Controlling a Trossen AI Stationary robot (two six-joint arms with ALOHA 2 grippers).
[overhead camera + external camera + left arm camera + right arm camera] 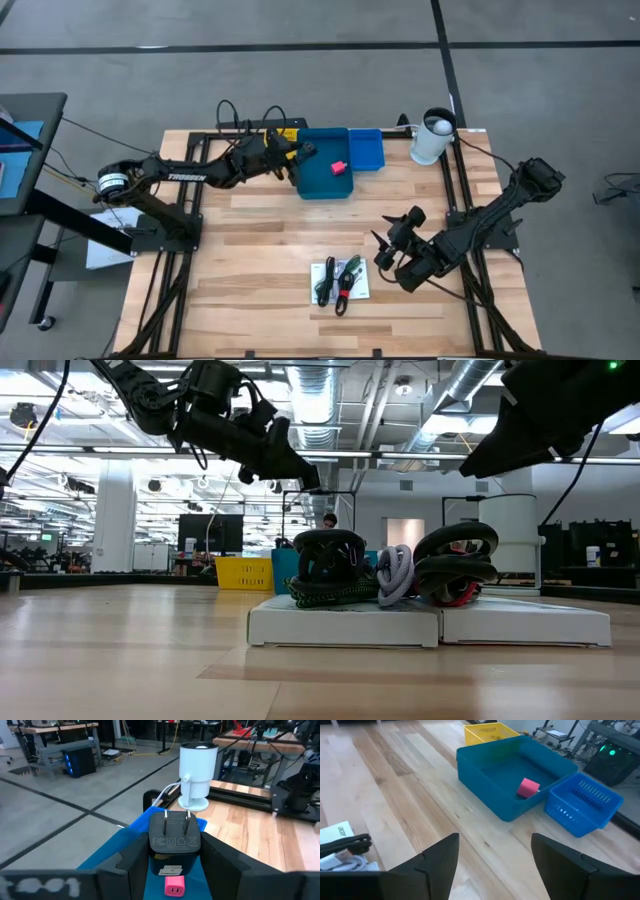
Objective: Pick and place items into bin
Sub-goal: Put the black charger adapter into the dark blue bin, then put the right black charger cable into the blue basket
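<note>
My left gripper (300, 152) is over the left edge of the blue bin (325, 180), shut on a black plug adapter (175, 839). A pink-red block (339, 167) lies on the bin's floor; it also shows in the left wrist view (174, 886) and the right wrist view (529, 786). My right gripper (395, 235) is open and empty above the table, right of the remaining items. Those are coiled black cords, a green stringy piece (325, 595) and a grey cord (395, 572), lying on white flat cards (340, 282) near the table's front. My left gripper pinches the black plug adapter by its two side faces (152, 851) between its two fingers (130, 865). The adapter's two metal prongs (176, 822) point up. The adapter is lifted clear, above the bin's floor and the pink-red block.
A smaller blue basket (365, 150) stands against the bin's right side. A white cylindrical device (432, 137) stands at the far right corner. A yellow crate (487, 732) sits at the bin's left side. Bare wooden table (260, 240) lies between the bin and the cards.
</note>
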